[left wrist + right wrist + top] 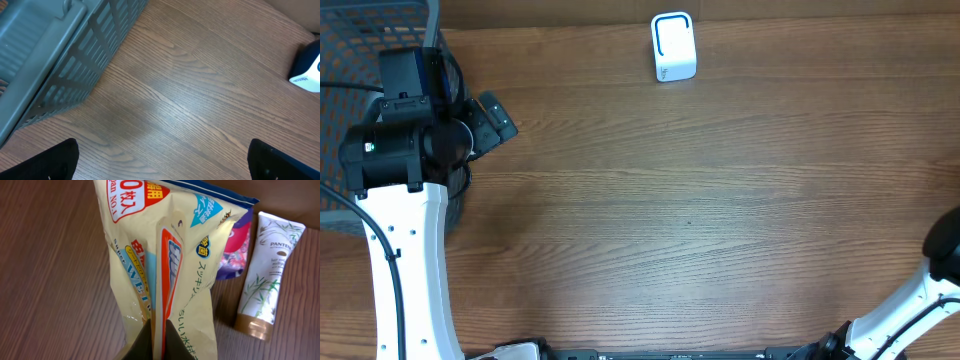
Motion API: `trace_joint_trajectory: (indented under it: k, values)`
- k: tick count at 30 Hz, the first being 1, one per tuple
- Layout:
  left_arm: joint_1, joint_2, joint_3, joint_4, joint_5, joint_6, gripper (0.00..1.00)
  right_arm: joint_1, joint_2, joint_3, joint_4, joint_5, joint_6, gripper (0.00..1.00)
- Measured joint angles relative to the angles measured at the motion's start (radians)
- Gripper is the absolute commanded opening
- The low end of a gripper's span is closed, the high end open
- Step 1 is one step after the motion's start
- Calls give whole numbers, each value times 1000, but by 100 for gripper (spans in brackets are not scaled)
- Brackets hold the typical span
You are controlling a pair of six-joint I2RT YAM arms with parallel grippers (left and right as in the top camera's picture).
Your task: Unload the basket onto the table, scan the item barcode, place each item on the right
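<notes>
The item is a yellow wet-wipes packet (165, 255) with Japanese print. In the right wrist view my right gripper (161, 341) is shut on the packet's middle seam, and the packet hangs in front of the camera above the wooden table. The overhead view shows neither the packet nor this gripper, only part of the right arm (945, 250) at the right edge. The white and blue barcode scanner (673, 46) stands at the table's far edge, and also shows as the scanner (307, 70) at the right of the left wrist view. My left gripper (492, 118) (162, 162) is open and empty over bare wood.
A grey slatted basket (360, 60) (75, 55) sits at the table's far left, right beside the left arm. Under the packet lie a white Pantene tube (265, 275) and a purple pouch (235, 250).
</notes>
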Motion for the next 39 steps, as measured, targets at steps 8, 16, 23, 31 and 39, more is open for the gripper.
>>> trace_joint_trajectory:
  k: [8,16,23,31,39]
  values:
    - [0,0,0,0,0,0,100,-33,21,-42,30,-23,10,89]
    - [0,0,0,0,0,0,100,-29,34,-44,-22,-37,10,99]
    - [0,0,0,0,0,0,100,-29,9,-35,-83,-176,10,100]
    - [0,0,0,0,0,0,100,-18,-224,-24,-235,-436,10,100]
    - [0,0,0,0,0,0,100,174,-397,-43,-378,-459,10,99]
